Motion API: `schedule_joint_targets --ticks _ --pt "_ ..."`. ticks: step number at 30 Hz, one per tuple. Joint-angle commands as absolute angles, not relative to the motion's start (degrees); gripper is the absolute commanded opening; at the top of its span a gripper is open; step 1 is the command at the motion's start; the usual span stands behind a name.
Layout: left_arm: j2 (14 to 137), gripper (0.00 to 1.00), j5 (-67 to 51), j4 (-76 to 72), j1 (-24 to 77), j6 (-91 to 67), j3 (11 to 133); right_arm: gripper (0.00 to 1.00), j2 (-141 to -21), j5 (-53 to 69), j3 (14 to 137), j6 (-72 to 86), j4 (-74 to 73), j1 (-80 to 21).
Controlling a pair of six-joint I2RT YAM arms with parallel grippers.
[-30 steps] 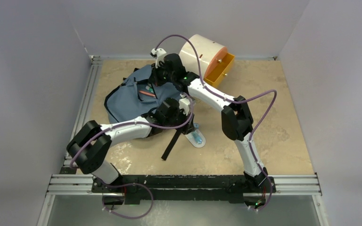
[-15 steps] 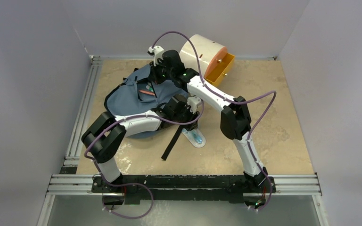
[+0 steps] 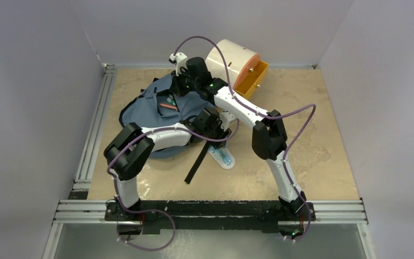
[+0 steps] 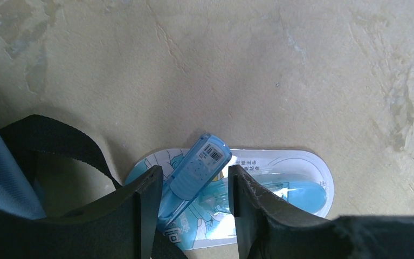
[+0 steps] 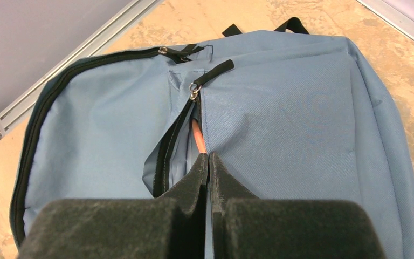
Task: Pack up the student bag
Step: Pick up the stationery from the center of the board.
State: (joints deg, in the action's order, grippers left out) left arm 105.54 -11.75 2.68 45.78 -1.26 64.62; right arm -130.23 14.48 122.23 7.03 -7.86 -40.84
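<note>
- From above, the student bag (image 3: 151, 110) lay slumped on the far left part of the worktop (image 3: 329, 156). It was a soft slate-blue cloth thing, with one black strap (image 3: 195, 162) trailing toward the near edge.
- An orange pencil (image 3: 167, 106) showed at its pocket slit. A cream round cabinet (image 3: 227, 58) with an orange drawer (image 3: 252, 79) pulled out stood at the far edge.
- The right arm (image 3: 242, 110) reached over the bag's far side. The left arm (image 3: 164, 136) stretched toward a flat see-through pack (image 3: 224, 158) near the middle of the worktop, just beside the strap.
- In the left wrist view, the left jaws stood partly open and held nothing. They hung over the pack (image 4: 296, 183), one finger (image 4: 146, 208) on either side of the blue stick-shaped item (image 4: 198, 166) that lay on it.
- The pack was a rounded, glossy plastic card. The worktop (image 4: 237, 65) under it was mottled beige, like stone.
- By my reading, the step in hand was picking up this pack. The next move called for lowering squarely and closing on the raised blue part without snagging the strap (image 4: 54, 141).
- In the right wrist view, the right jaws were shut, with padded tips meeting at the edge of the bag's (image 5: 291, 113) zipped pocket.
- I could not tell whether a fold of cloth was pinched there. The cloth was finely woven, the zipper (image 5: 170, 137) black with a metal pull, and the pencil (image 5: 196, 136) poked out.
</note>
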Motion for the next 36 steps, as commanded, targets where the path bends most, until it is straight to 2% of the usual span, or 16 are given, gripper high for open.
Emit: schedule_joint_targets --ticks 1,20,22,30,36 --pt "106.6 0.47 -12.1 3.3 45.9 1.7 67.8 0.00 -129.4 16.0 124.8 6.2 -4.6 -40.6" --pt "111.3 0.45 -12.6 6.2 45.9 1.5 69.6 0.00 -128.8 16.2 123.2 6.1 -4.0 -40.4" --pt "111.8 0.42 -12.0 6.5 45.9 1.3 70.0 0.00 -128.8 16.3 123.2 6.2 -4.0 -40.5" --pt "111.4 0.18 -11.4 6.8 45.9 0.4 71.3 0.00 -128.7 16.2 122.5 6.2 -3.8 -40.5" --pt "108.6 0.12 -12.4 6.9 45.9 0.4 72.1 0.00 -128.6 16.1 122.2 6.3 -3.6 -40.3"
